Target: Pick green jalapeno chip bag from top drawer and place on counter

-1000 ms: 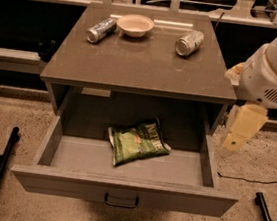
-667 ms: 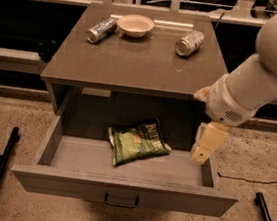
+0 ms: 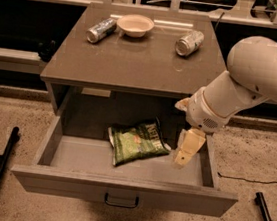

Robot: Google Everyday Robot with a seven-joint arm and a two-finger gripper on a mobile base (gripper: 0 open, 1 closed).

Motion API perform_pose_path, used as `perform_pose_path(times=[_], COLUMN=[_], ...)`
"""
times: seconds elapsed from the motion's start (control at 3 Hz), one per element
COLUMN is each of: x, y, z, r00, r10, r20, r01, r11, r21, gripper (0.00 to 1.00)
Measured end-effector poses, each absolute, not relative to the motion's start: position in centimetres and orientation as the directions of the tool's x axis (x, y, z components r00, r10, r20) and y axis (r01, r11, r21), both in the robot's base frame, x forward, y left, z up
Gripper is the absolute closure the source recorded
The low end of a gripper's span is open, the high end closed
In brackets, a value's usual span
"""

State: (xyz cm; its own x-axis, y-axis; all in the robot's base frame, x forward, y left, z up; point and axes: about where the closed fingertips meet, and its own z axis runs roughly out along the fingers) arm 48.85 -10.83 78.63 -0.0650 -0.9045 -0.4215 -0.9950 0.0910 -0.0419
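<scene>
The pincer (image 3: 186,149) has swung in from the right and now hangs inside the open drawer (image 3: 59,183), just beside the untouched chip bag (image 3: 137,141). It is spread fully open.
</scene>
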Motion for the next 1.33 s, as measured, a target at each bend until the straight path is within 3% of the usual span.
perform_pose_path(times=[1.33], x=[55.3], y=[-6.9], z=[69.4], r00=[0.018], r10=[-0.918], r20=[-0.396], r01=[-0.998], r11=[0.006], r21=[-0.058], gripper=[0.0])
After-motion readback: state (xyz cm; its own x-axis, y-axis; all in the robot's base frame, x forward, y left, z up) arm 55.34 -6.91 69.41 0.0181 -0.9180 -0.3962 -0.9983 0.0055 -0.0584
